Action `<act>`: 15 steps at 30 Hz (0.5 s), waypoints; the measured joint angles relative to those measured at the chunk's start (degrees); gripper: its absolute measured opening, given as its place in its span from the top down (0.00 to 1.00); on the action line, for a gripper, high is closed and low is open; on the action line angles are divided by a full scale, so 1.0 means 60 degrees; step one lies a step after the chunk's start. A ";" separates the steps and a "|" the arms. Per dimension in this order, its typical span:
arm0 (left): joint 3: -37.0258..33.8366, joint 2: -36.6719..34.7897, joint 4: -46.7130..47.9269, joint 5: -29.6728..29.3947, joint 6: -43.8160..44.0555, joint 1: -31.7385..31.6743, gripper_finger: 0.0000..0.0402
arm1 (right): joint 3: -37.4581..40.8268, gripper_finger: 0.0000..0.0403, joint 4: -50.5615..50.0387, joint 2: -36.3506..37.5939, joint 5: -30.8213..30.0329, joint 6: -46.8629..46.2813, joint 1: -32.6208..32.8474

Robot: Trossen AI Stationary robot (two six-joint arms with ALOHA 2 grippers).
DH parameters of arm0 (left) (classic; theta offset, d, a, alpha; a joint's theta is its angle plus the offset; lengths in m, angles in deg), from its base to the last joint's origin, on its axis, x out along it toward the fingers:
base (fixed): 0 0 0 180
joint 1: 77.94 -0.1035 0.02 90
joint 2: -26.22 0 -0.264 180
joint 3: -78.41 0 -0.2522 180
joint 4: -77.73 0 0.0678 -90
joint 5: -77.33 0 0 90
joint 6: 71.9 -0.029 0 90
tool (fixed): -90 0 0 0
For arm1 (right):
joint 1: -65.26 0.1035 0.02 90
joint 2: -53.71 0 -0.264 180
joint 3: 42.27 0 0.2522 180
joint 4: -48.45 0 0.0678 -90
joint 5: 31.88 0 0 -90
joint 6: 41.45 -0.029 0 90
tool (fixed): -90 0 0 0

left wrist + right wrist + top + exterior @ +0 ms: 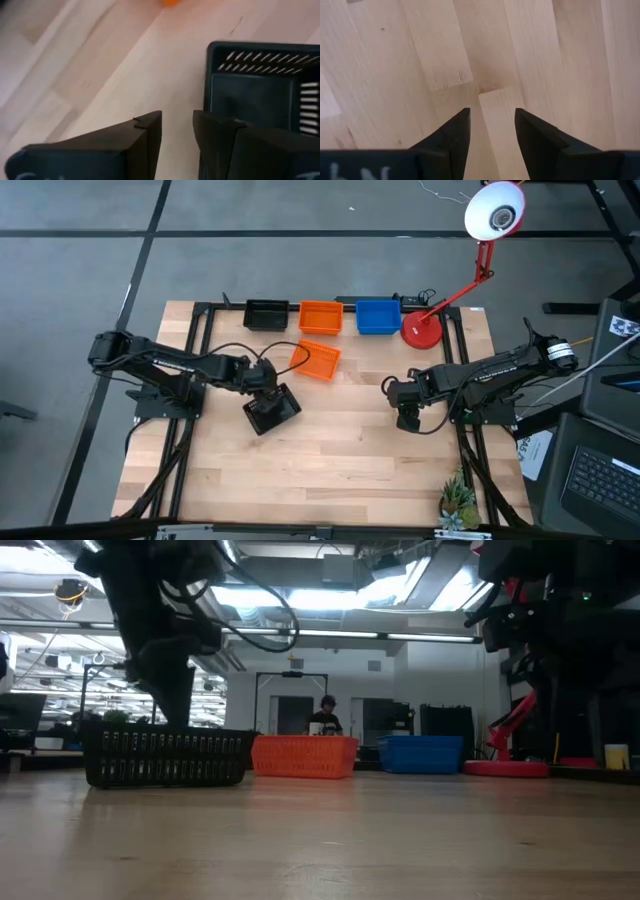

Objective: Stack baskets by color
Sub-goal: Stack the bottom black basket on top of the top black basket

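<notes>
Stacking looks not yet started: we hover our spread left pincer over the loose black slotted plastic basket; a tilted orange one remains; right pincer spread.

Three baskets in a row along the desk top edge; lamp base right of them.

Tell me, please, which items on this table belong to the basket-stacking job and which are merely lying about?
Part of the job:
- black basket, back row
- orange basket, back row
- blue basket, back row
- loose orange basket, tilted
- loose black basket by the open left claw

Lying about:
- red desk lamp
- small plant at the table edge
</notes>
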 joint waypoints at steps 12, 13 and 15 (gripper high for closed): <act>0.0005 0.0137 -0.0601 0.0523 -0.0087 -0.0001 0.74 | 0.0000 0.62 0.0051 0.0000 0.0000 0.0196 0.0003; 0.0005 0.0134 -0.0631 0.0575 -0.0087 -0.0004 0.74 | 0.0000 0.62 0.0051 0.0000 0.0000 0.0193 0.0003; 0.0005 0.0133 -0.0534 0.0769 -0.0086 -0.0004 0.74 | 0.0000 0.62 0.0051 0.0000 0.0000 0.0193 0.0001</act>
